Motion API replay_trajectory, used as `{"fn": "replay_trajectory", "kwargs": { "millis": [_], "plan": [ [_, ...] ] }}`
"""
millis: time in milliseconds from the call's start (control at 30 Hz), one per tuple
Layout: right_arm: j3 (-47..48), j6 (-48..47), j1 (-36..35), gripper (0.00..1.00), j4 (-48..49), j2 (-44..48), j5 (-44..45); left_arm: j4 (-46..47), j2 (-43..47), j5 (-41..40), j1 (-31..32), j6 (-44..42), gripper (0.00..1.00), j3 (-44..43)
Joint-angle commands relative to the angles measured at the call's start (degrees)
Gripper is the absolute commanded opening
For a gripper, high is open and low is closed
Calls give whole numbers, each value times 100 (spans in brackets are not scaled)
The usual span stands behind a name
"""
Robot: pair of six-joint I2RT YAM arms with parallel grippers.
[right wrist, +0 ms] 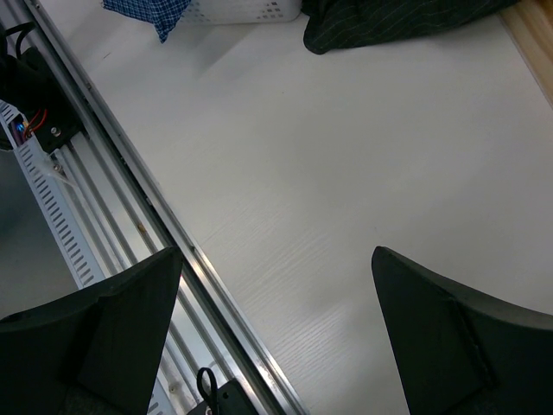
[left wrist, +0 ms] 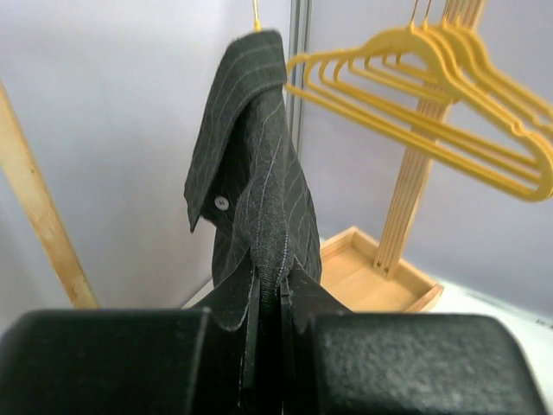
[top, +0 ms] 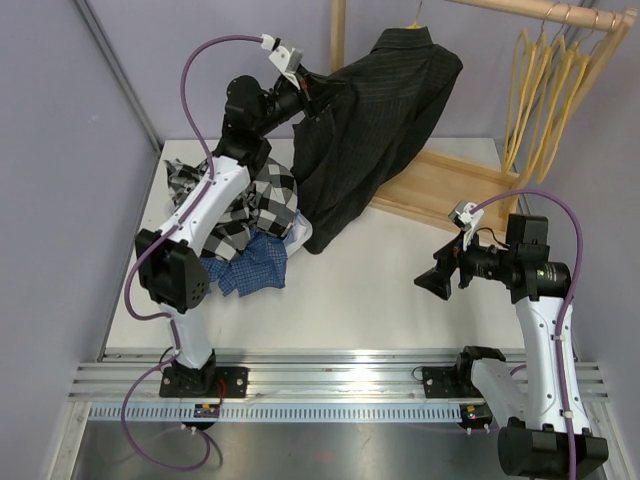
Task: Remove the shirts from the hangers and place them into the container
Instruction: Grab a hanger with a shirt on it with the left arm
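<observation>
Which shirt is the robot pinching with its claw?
The black pinstriped shirt. The left gripper is shut on its shoulder while it hangs up; the black-and-white checked shirt and the blue checked shirt lie heaped on the basket.

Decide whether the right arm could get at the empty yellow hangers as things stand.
Probably yes: the right gripper is open and empty, the hangers hang on its side, and the pinstriped shirt hangs left of that path.
</observation>
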State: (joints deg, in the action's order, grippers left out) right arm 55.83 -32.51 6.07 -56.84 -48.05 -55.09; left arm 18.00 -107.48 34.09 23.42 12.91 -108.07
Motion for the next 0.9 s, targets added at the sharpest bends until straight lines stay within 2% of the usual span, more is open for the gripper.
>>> {"fn": "replay_trajectory", "kwargs": {
  "millis": [0,333,867],
  "plan": [
    [-11,61,35,99,199,68,-2,1179,570,-113,13,519,0,14],
    [-11,69,61,100,200,68,-2,1803,659,-245,93,880,0,278],
    [-11,78,88,100,200,59,-2,2911,272,-587,497,924,0,-65]
  ]
}}
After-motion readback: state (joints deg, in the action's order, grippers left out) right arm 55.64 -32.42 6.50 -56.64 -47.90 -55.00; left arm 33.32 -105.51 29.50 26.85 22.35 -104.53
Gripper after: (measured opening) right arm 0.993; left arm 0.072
